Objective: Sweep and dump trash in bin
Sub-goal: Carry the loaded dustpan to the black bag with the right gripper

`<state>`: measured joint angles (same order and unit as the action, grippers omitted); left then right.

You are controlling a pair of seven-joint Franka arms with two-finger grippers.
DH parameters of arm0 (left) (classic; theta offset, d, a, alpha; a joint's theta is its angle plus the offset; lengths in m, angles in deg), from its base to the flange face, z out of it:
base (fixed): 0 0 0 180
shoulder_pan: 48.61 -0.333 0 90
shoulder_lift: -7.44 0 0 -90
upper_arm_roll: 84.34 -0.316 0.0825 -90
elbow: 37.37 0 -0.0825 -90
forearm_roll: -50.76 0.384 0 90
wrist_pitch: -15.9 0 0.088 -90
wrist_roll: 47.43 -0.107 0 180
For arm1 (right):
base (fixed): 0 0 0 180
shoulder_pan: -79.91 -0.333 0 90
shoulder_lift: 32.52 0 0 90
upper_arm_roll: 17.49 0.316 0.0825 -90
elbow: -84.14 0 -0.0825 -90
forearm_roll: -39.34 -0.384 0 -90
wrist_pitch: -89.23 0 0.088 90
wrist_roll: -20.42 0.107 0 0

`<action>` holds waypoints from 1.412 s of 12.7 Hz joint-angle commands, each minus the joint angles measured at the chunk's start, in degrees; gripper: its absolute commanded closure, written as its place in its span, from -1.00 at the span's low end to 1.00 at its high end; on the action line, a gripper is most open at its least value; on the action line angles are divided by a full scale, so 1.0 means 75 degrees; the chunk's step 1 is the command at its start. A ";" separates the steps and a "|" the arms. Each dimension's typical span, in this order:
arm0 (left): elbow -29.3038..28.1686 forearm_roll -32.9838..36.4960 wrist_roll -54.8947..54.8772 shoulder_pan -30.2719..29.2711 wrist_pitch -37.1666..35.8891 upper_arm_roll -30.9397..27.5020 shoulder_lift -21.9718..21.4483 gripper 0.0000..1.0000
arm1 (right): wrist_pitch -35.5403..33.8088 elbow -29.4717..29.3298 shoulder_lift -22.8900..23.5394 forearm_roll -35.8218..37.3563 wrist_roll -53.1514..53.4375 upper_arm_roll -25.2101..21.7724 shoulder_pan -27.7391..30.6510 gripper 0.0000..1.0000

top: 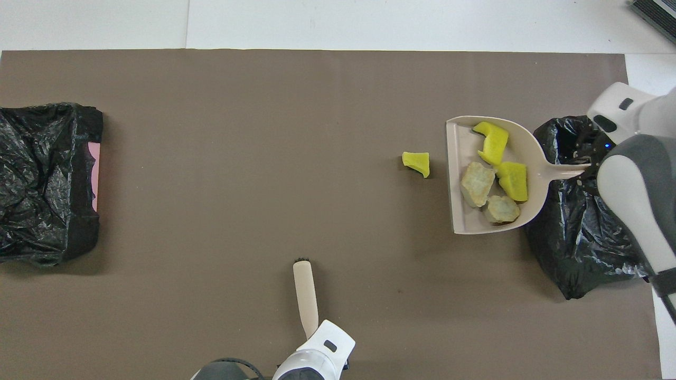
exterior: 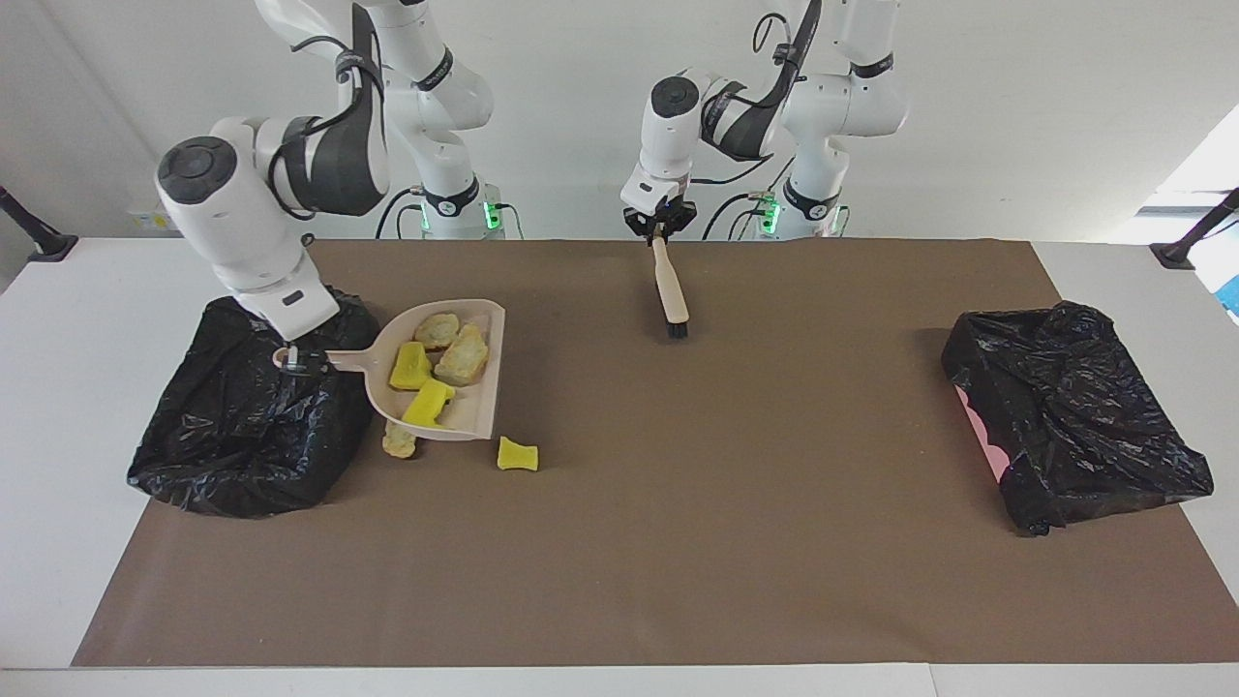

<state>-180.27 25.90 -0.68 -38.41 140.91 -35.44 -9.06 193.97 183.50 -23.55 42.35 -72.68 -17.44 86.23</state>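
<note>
Trash (exterior: 440,363) is mostly riding in the dustpan (exterior: 479,407), four scraps in it. Right tool (exterior: 290,360) is pinching the dustpan handle, over the black-lined bin (exterior: 242,436) at the right arm's end of the bench. Left tool (exterior: 658,230) is clamped on the brush (exterior: 670,290), waiting near the robots. Risk: the dustpan's open lip points away from the bin, so a sloppy tilt drops scraps onto the brown mat (exterior: 678,532). One yellow chunk (exterior: 517,454) and a tan lump (exterior: 397,442) aren't swept yet.

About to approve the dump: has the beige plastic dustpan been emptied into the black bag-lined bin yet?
No: the dustpan, held by the right gripper, carries four trash scraps beside the bin.
</note>
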 commanded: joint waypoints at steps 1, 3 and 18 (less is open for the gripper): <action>-0.0212 -0.0340 0.0036 0.0105 0.0300 0.0007 -0.0155 1.00 | -0.0196 -0.0134 -0.0023 -0.0109 -0.0884 0.0063 0.0807 1.00; -0.0247 -0.0411 -0.0163 0.0105 0.0242 0.0019 -0.0085 1.00 | -0.0091 -0.0205 0.0000 -0.0004 -0.1610 0.0040 0.1381 1.00; 0.0383 -0.0306 -0.2107 -0.0059 -0.0285 -0.0727 0.0197 -1.00 | 0.1668 0.0777 -0.0456 0.5079 -0.1557 0.0063 0.1925 1.00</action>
<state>-180.16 23.41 -13.20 -38.48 139.81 -37.24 -8.09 205.75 184.86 -23.77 75.81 -86.74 -17.14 102.58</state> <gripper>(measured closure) 0.233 0.692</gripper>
